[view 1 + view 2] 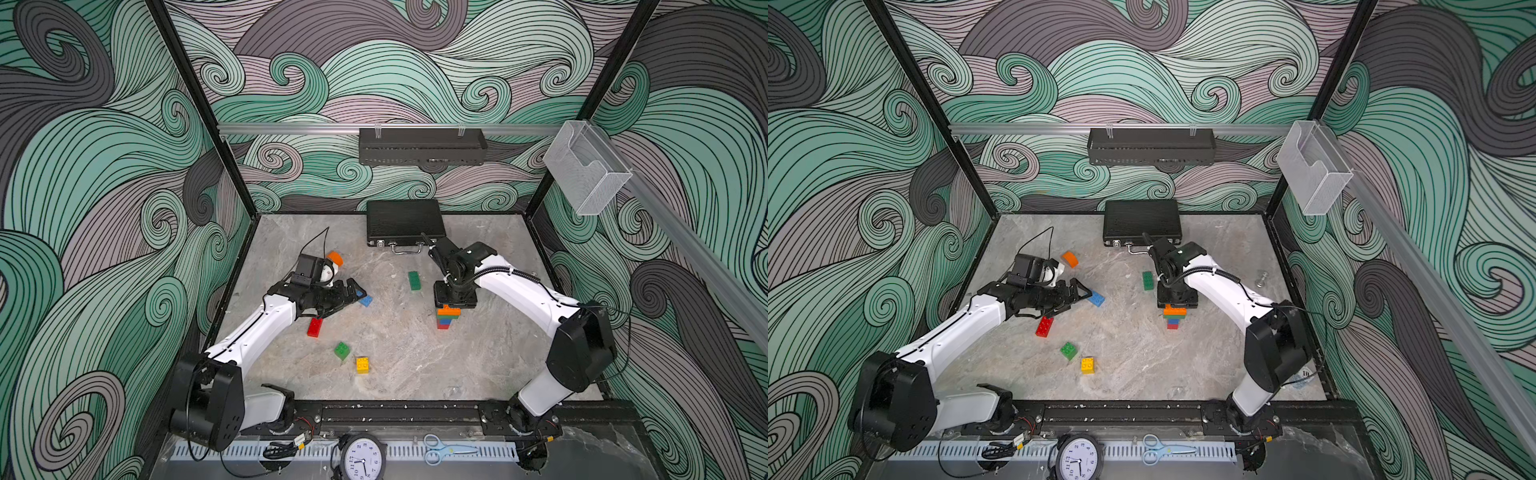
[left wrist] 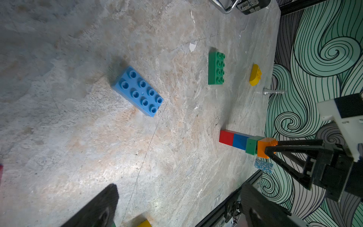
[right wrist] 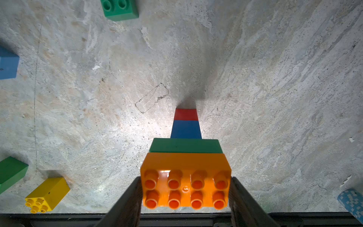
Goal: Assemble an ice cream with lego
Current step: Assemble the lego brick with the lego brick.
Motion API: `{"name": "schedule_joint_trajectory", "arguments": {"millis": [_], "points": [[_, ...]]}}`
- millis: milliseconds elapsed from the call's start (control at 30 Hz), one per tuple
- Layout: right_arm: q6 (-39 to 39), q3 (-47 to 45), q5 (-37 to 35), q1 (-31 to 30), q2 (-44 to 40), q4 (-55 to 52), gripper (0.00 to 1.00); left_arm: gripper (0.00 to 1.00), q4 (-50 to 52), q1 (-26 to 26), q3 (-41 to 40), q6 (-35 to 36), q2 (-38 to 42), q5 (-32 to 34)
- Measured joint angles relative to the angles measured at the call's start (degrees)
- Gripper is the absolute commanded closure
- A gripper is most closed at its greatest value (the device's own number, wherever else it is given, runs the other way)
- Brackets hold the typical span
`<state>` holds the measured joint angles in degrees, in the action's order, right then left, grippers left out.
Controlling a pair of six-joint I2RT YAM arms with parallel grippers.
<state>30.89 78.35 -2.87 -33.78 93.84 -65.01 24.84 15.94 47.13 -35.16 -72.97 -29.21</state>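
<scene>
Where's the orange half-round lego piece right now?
In both top views the orange half-round plastic piece lies on the table's left side, just beyond the left arm's wrist.

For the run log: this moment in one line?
right hand: shut on orange brick atop red-blue-green stack | left hand: open, near light blue brick

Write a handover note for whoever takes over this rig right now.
Left claw: open, empty, near the blue oblong brick.
Right claw: shut on the orange oblong brick atop the tower.
Done: tower stands, bottom to top: red, blue, green, orange.
Loose: orange half-round piece, yellow half-round piece, green oblong brick, red oblong brick, green square brick, yellow square brick.
Left: release; probably add half-rounds as scoops.
</scene>
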Motion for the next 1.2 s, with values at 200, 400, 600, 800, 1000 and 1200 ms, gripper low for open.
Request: {"name": "schedule_joint_trajectory", "arguments": {"millis": [200,400,600,800,1000,1200], "points": [[0.22,-1.53,-1.05,-0.74,-1.20,1.73,0.41,0.03,0.04,0.02,0.02,0.00,0.00,0.33],[1.25,-4.33,-2.75,-1.86,-3.06,4.57,0.44,0.03,0.22,0.02,0.02,0.02,0.00,0.59],[1.79,-5.31,-3.52,-2.38,-3.78,5.66,0.45,0.03,0.59,0.02,0.02,0.07,0.00,0.72],[1.68,-5.25,-3.82,-2.64,-3.06,5.51,0.47,0.03,0.96,0.02,0.02,0.13,0.00,0.74],[1.42,-5.66,-4.79,-3.37,-2.45,5.57,0.47,0.03,1.18,0.02,0.02,0.20,0.11,1.05],[1.97,-6.10,-4.90,-3.63,-2.36,6.25,0.47,0.03,1.36,0.00,0.02,0.22,0.11,1.57]]}}
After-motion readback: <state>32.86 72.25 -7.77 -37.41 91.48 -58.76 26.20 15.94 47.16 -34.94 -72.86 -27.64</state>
